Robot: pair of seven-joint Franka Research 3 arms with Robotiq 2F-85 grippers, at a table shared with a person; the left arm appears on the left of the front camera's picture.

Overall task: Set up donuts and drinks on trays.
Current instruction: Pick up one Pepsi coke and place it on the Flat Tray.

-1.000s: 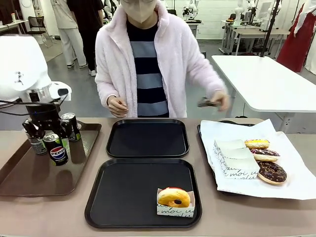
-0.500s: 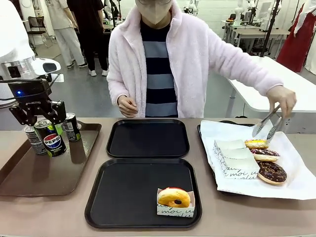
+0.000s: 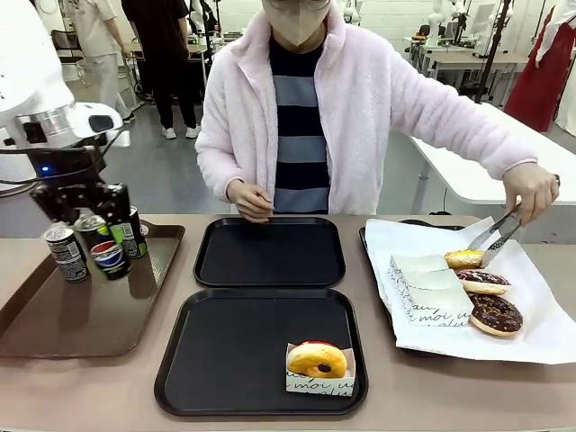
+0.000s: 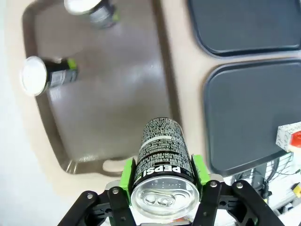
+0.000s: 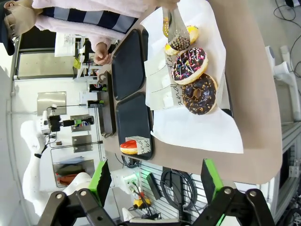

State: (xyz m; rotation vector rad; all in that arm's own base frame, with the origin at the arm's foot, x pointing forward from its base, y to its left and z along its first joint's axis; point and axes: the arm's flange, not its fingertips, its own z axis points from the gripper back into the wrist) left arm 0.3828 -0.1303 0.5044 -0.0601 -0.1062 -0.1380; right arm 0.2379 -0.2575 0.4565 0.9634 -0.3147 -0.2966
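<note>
On the wide table (image 3: 99, 391) sat a big brown tray (image 3: 54, 315) at the robot's left, two black trays in the middle, and a white paper sheet (image 3: 540, 337) at the right. The near black tray (image 3: 234, 360) had just one red-glazed donut (image 3: 317, 359) in a paper holder. The far black tray (image 3: 270, 256) had nothing on it. So I thought the job was only at its start, with more donuts and all the drinks left to place. The left gripper (image 3: 93, 216) had its jaws closed tight around the Pepsi can (image 3: 106, 255), held up over the brown tray. A grey can (image 3: 65, 252) and a second can (image 3: 133, 232) stood on that tray. The right gripper (image 5: 155, 181) had its jaws wide apart and held nothing. Three donuts (image 3: 483, 283) lay on the paper, and the person's hand (image 3: 533, 187) held tongs (image 3: 493, 238) at the yellow one.
</note>
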